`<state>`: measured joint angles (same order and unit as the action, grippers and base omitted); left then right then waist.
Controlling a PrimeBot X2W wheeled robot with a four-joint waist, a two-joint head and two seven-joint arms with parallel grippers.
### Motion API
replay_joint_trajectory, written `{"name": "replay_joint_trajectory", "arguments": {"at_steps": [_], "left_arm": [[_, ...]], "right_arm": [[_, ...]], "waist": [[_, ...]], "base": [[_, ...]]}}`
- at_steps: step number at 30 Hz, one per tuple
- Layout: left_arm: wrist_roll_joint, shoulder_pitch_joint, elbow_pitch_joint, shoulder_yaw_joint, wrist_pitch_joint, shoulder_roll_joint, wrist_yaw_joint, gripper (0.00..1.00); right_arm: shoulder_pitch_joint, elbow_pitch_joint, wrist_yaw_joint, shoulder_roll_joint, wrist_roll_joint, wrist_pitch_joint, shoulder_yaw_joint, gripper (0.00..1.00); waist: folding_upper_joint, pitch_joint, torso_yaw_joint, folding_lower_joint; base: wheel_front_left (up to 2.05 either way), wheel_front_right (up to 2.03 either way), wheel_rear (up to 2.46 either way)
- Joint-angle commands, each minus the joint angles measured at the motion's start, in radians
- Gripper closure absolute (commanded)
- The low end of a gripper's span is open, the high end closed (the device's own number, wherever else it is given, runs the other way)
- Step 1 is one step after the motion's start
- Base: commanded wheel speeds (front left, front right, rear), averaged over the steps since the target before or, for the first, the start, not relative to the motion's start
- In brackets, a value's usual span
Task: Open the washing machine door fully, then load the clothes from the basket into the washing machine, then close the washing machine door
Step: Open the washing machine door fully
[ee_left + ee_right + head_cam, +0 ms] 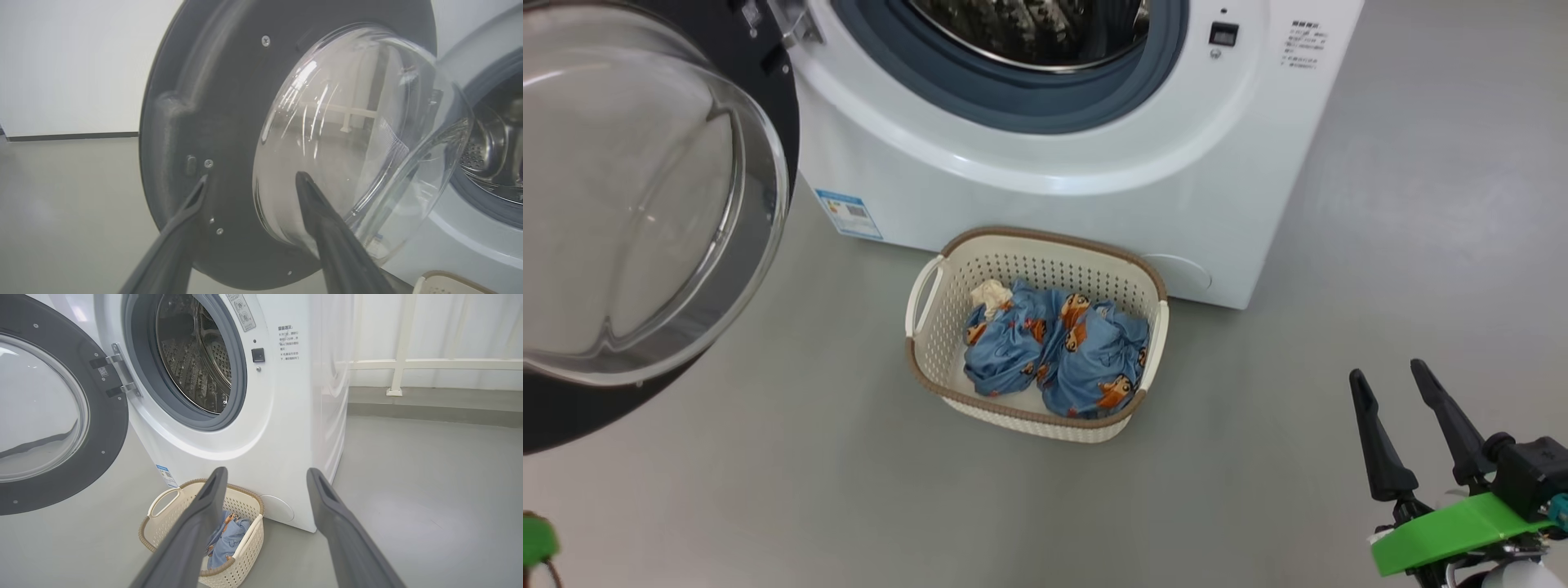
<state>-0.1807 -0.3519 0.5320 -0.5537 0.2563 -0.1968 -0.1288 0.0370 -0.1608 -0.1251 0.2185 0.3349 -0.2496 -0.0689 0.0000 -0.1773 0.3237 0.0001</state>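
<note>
The washing machine door [645, 204] stands wide open left of the washing machine [1094, 163], glass bulge pointing forward. The basket [1054, 269] sits just before the machine, long side along its front, clothes [1062, 343] inside. Left gripper [252, 179] by the door and right gripper [1387, 369] both spread, empty

A bare laundry corner, more like a test or demo room than a home. The washer [294, 428] stands free on a smooth grey floor [429, 477], with a basket [1045, 241] of clothes [1086, 359] before it. One side has a plain white wall [73, 61] with a dark skirting [73, 136]. The other has a white railing [402, 363], with perhaps a curtain behind it.
</note>
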Motion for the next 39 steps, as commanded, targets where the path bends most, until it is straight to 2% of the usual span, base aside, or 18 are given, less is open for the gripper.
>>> {"name": "replay_joint_trajectory", "arguments": {"at_steps": [1, 4, 9, 19, 28, 39], "left_arm": [[-0.034, 0.04, -0.055, 0.021, 0.006, -0.049, -0.002, 0.0], [-0.061, 0.088, -0.098, 0.09, 0.006, -0.051, -0.002, 0.0], [-0.046, 0.148, -0.168, 0.172, 0.006, -0.05, -0.002, 0.0], [-0.073, 0.213, -0.234, 0.311, 0.006, -0.016, -0.002, 0.0], [-0.085, 0.258, -0.277, 0.39, 0.006, 0.016, -0.002, 0.0], [-0.106, 0.263, -0.282, 0.445, 0.006, 0.013, -0.002, 0.0]], "right_arm": [[-0.01, 0.022, -0.006, 0.005, 0.0, -0.012, -0.022, 0.0], [-0.021, 0.023, -0.006, -0.002, 0.0, -0.012, -0.02, 0.0], [-0.03, 0.022, -0.006, -0.012, 0.001, -0.012, -0.018, 0.0], [-0.039, 0.023, -0.006, -0.025, -0.001, -0.012, -0.007, 0.0], [-0.043, 0.025, -0.006, -0.032, -0.003, -0.012, -0.003, 0.0], [-0.044, 0.027, -0.006, -0.033, -0.003, -0.012, 0.003, 0.0]], "waist": [[0.0, 0.032, -0.015, -0.0001], [0.0, 0.05, -0.029, -0.0001], [0.0, 0.07, -0.059, -0.0001], [0.0, 0.091, -0.145, -0.0001], [0.0, 0.09, -0.227, -0.0001], [0.0, 0.08, -0.31, -0.0001]], "base": [[0.0, 0.0, 0.0], [0.0, 0.0, 0.0], [0.0, 0.0, 0.0], [0.0, 0.0, 0.0], [0.0, 0.0, 0.0], [0.0, 0.0, 0.0]]}}
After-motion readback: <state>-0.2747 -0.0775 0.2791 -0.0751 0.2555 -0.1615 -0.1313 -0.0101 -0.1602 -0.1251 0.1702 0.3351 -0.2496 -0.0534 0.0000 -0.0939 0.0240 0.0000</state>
